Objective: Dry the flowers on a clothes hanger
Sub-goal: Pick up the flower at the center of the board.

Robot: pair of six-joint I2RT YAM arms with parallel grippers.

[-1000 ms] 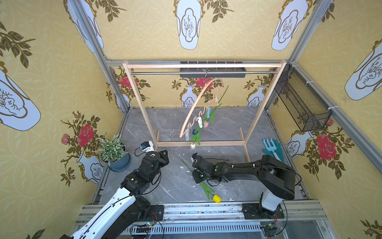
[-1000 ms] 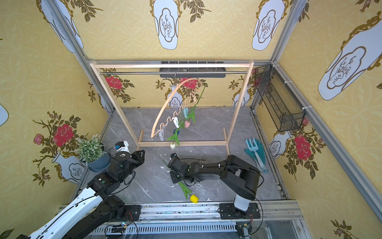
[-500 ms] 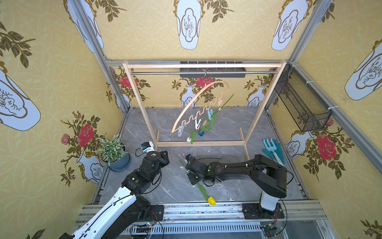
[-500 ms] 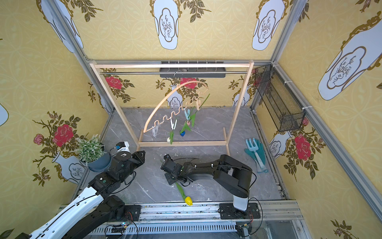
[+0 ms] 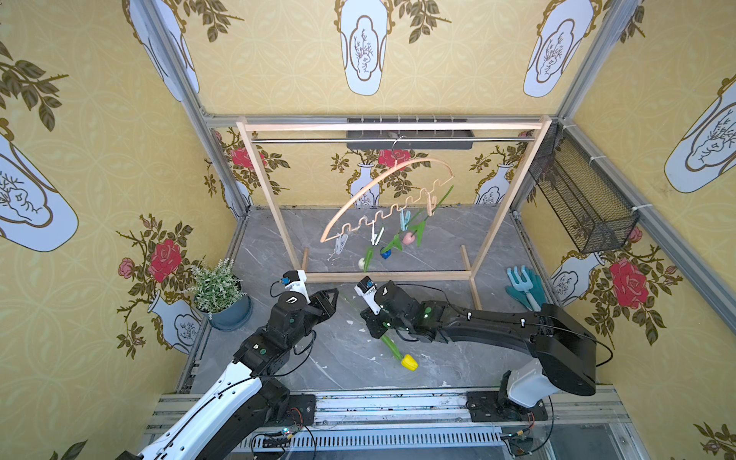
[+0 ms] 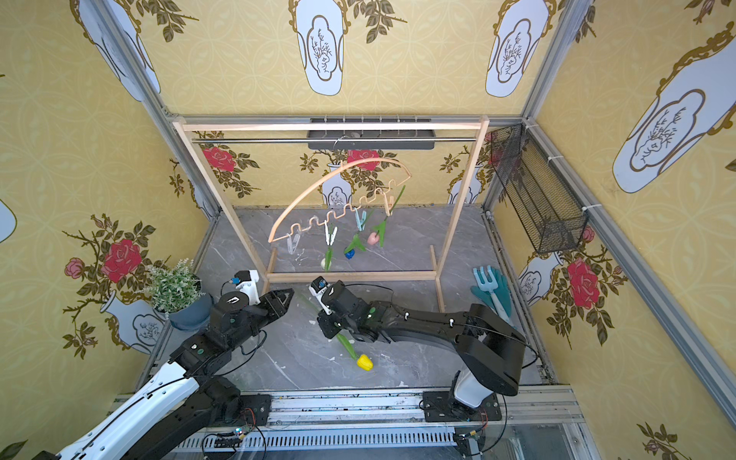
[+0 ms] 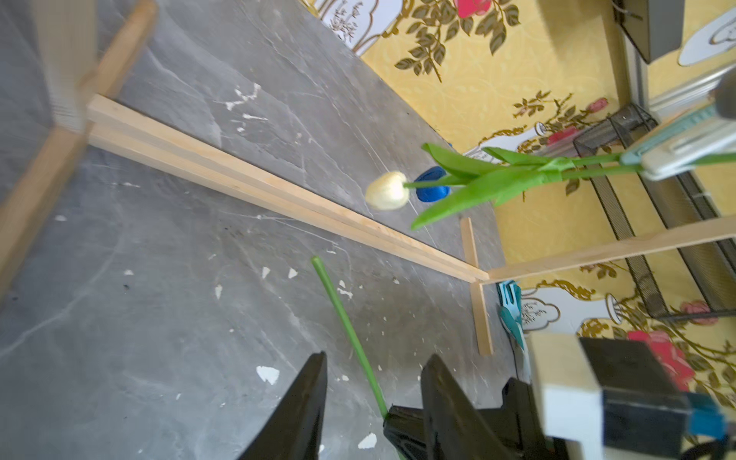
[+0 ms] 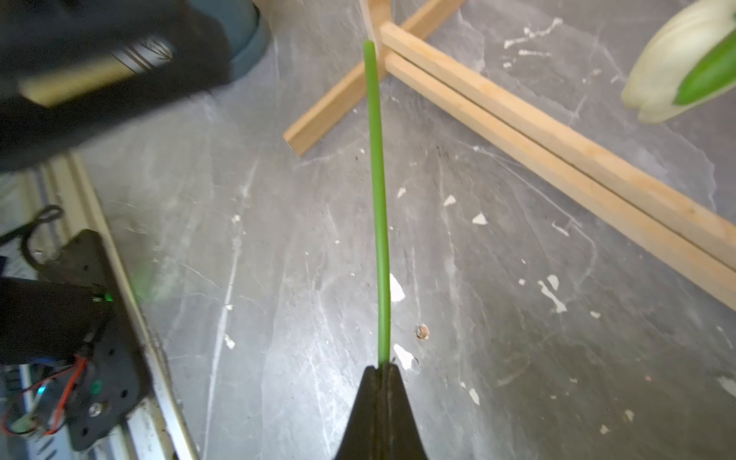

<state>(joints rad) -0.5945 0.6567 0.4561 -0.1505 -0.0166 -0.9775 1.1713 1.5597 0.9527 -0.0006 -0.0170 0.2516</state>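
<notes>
The clothes hanger [image 5: 418, 160] hangs by its hook from the rack's rail. Pegs on it hold the cream-white flower [image 5: 361, 263], the blue one [image 5: 384, 253] and the pink one [image 5: 408, 239], heads down. The peg [image 5: 339, 243] at its low end is empty. My right gripper [image 8: 382, 368] is shut on the green stem [image 8: 376, 199] of the yellow flower [image 5: 409, 361], whose head lies low near the front edge. My left gripper [image 7: 378, 356] is open beside that stem's free end. In the left wrist view the stem [image 7: 346, 318] shows between its fingers, untouched.
The wooden rack [image 5: 390, 126] stands across the back, its base bar [image 5: 390, 276] just beyond both grippers. A potted plant [image 5: 217, 286] sits at the left wall. A teal garden fork and glove [image 5: 525, 286] lie at the right, and a wire basket [image 5: 585, 207] hangs on the right wall.
My right gripper has shut on the yellow flower's stem and shifted left with it. The hanger has swung round from nearly edge-on to broadside. My left jaws have opened wider.
</notes>
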